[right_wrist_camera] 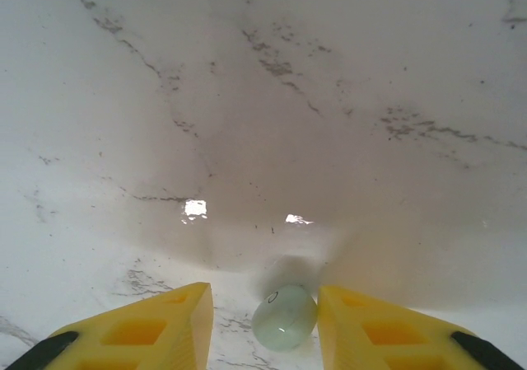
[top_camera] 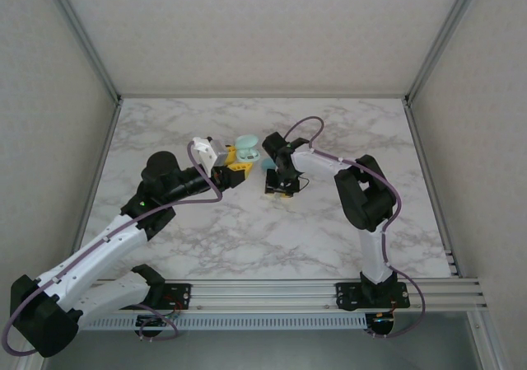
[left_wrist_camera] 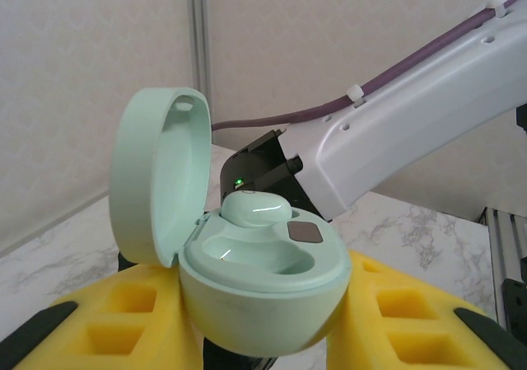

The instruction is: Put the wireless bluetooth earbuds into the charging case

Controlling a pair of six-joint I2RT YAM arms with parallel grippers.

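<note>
We present the open case while reaching for the loose earbud.

Our left gripper (top_camera: pixel 233 172) clamps the charging case (left_wrist_camera: pixel 263 292), lid (left_wrist_camera: pixel 156 180) tipped back so the empty well (left_wrist_camera: pixel 247 253) faces up beside the seated earbud (left_wrist_camera: pixel 255 209). Our right gripper (right_wrist_camera: pixel 263 308) straddles the loose earbud (right_wrist_camera: pixel 284 316) on the table (right_wrist_camera: pixel 247 98), jaws apart, not yet pinching.
</note>
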